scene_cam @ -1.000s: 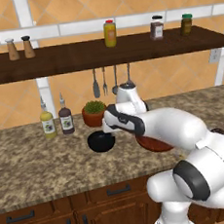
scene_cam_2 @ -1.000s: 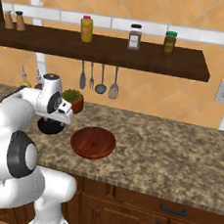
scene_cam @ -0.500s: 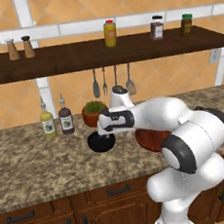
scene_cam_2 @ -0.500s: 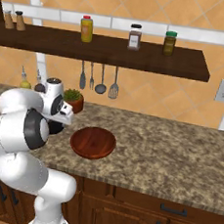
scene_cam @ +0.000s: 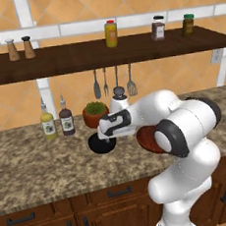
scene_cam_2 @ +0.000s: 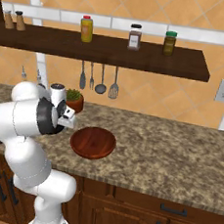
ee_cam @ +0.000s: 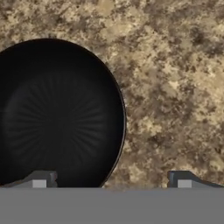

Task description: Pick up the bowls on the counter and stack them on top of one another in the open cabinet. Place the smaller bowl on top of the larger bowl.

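Observation:
The smaller bowl (scene_cam: pixel 101 145), glossy black, sits on the counter (scene_cam: pixel 42 172) in front of a plant pot. My gripper (scene_cam: pixel 107 137) hangs just above it, pointing down. In the hand view the black bowl (ee_cam: pixel 57 113) covers the left half, and its right rim lies between the fingertips of my open gripper (ee_cam: pixel 111 180). One fingertip (ee_cam: pixel 40 179) is over the bowl's inside, the other over bare granite (ee_cam: pixel 175 87). The larger bowl (scene_cam_2: pixel 93 142), reddish-brown, lies to the right, half hidden by my arm in the left base view (scene_cam: pixel 146 139). The open cabinet (scene_cam: pixel 104 54) runs along the wall above.
A terracotta plant pot (scene_cam: pixel 95 114) stands just behind the black bowl. Two bottles (scene_cam: pixel 57 123) stand to its left. Utensils (scene_cam: pixel 116 82) hang under the shelf. Jars and shakers (scene_cam_2: pixel 135 37) stand on the shelf. Bare counter (scene_cam_2: pixel 178 156) stretches right of the brown bowl.
The hand has come down and slightly left over the black bowl, and the elbow has swung forward. The jaws have stayed open. Both bowls lie where they were.

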